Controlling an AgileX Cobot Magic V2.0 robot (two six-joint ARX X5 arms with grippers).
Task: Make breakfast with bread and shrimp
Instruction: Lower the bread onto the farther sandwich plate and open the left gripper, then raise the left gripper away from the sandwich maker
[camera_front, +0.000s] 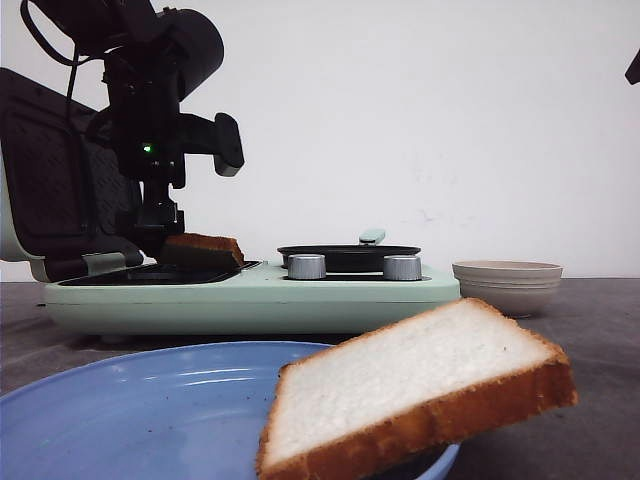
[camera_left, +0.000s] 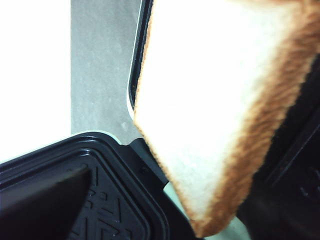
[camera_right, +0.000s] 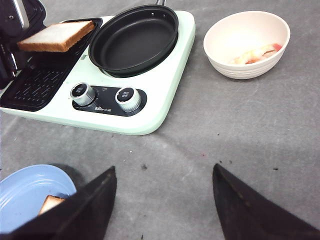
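One bread slice (camera_front: 203, 248) lies tilted over the far edge of the black grill plate (camera_right: 35, 85). It also shows in the right wrist view (camera_right: 56, 36) and fills the left wrist view (camera_left: 215, 100). My left gripper (camera_front: 160, 228) is at the slice's left end with its jaws wide apart (camera_left: 172, 190); the slice's corner is between them, nearer one finger. The second bread slice (camera_front: 420, 395) leans on the blue plate (camera_front: 120, 400). The shrimp (camera_right: 257, 52) lie in the beige bowl (camera_right: 225, 35). My right gripper (camera_right: 164, 172) is open and empty above the grey table.
The mint-green breakfast maker (camera_front: 250, 295) has its lid (camera_front: 50, 190) standing open at the left. A black pan (camera_right: 132, 37) sits on its right half, with two silver knobs (camera_right: 105, 96) at the front. The bowl (camera_front: 507, 283) stands to its right.
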